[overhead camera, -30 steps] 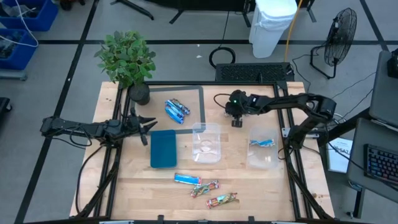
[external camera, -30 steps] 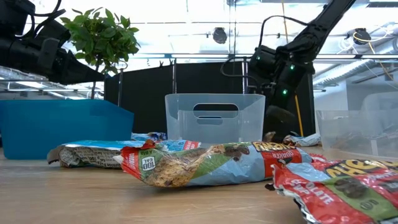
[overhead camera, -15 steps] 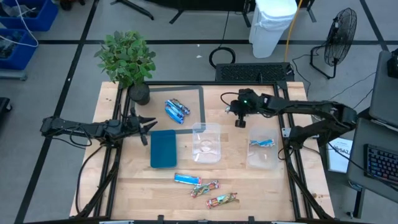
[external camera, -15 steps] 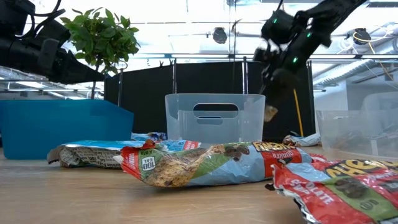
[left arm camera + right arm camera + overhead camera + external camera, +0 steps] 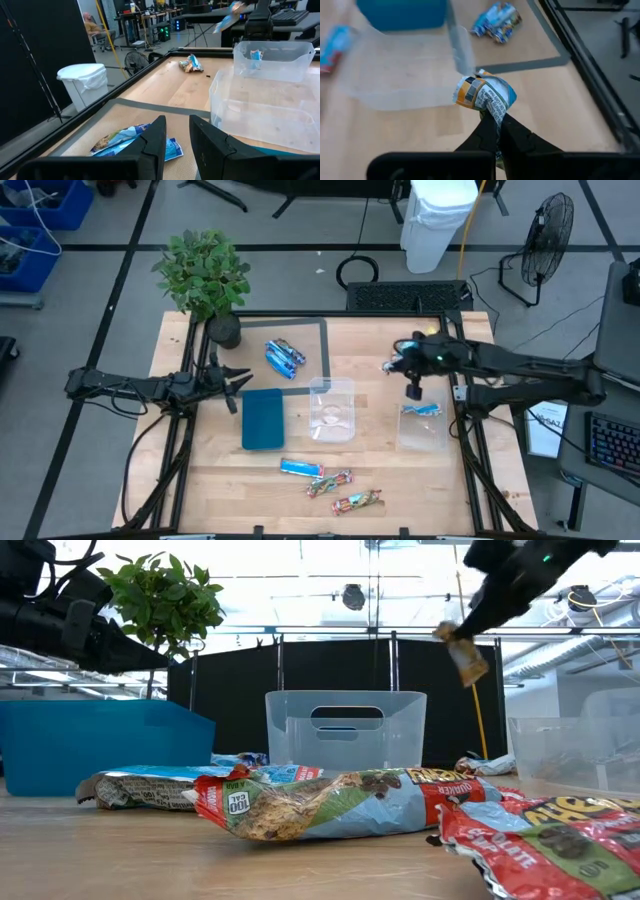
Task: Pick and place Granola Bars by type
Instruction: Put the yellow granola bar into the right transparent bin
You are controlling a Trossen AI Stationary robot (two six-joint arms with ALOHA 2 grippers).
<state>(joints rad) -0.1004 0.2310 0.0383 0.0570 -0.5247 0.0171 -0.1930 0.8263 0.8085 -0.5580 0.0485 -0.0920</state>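
The right tool [image 5: 414, 385] is clamped on one granola bar [image 5: 485, 96] above bare table behind two clear tubs [image 5: 331, 409]; the left tool [image 5: 236, 387] is apart.

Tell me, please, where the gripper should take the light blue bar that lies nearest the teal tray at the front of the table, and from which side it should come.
Probably from straight above, closing across the narrow middle of the light blue bar. It lies flat on the table, long axis roughly left to right, so its short width suits the fingers. Stay toward the end away from the red and green bar, which lies close beside it.
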